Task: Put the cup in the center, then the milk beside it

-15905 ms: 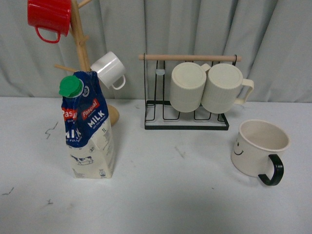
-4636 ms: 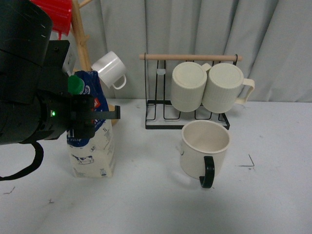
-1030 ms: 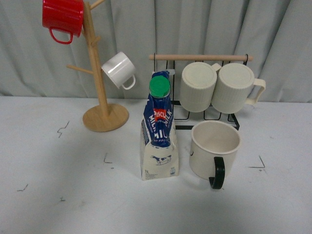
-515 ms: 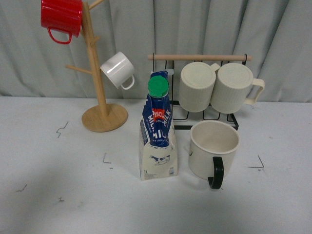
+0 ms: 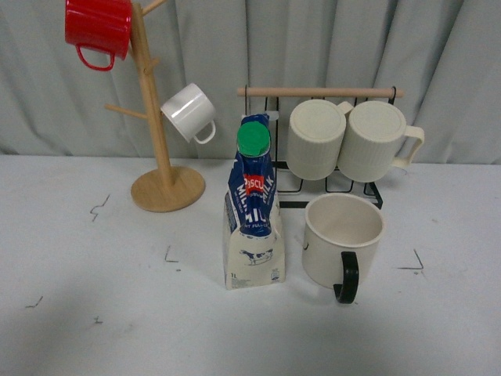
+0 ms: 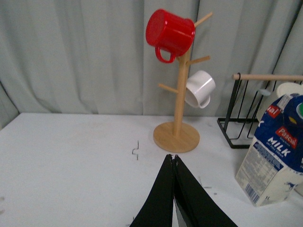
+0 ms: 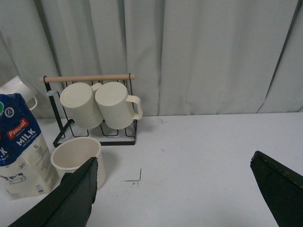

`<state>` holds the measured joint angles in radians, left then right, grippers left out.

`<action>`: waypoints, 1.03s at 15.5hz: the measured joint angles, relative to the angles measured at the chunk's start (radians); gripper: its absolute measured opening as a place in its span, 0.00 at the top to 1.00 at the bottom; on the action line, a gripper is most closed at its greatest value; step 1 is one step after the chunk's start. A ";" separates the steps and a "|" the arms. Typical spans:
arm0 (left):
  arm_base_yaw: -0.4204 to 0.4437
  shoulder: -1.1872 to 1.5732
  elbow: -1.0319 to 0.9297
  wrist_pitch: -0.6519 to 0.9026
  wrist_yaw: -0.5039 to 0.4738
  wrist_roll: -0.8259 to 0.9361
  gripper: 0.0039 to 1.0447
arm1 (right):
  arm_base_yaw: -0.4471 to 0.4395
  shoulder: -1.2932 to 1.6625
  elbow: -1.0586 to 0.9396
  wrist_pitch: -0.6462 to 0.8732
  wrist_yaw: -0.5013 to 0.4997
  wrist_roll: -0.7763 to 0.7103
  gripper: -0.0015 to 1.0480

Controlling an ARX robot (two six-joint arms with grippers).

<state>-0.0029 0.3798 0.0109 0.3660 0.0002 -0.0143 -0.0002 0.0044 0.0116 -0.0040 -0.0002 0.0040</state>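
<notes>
Partly cropped milk beside cup

Backdrop was a pale grey-green curtain hanging in vertical folds across the full width behind the work surface. The table was white and matte, scattered with small dark scuff marks (most visible toward the left side). Lighting was even and diffuse, with only soft shadows; no walls, floor or windows showed.
</notes>
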 joint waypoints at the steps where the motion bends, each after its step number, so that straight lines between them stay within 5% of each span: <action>1: 0.000 -0.022 0.000 -0.013 0.000 0.000 0.99 | 0.000 0.000 0.000 0.000 0.000 0.000 0.06; 10: 0.000 -0.205 0.000 -0.192 0.000 0.000 0.99 | 0.000 0.000 0.000 0.000 0.000 0.000 0.06; 12: 0.000 -0.357 0.001 -0.377 0.000 0.000 0.99 | 0.000 0.000 0.000 0.000 0.000 0.000 0.06; 16: 0.000 -0.372 0.001 -0.371 0.000 0.000 0.99 | 0.000 0.000 0.000 0.000 0.000 0.000 0.06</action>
<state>-0.0029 0.0082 0.0116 -0.0051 0.0002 -0.0139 -0.0002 0.0044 0.0116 -0.0036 -0.0006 0.0036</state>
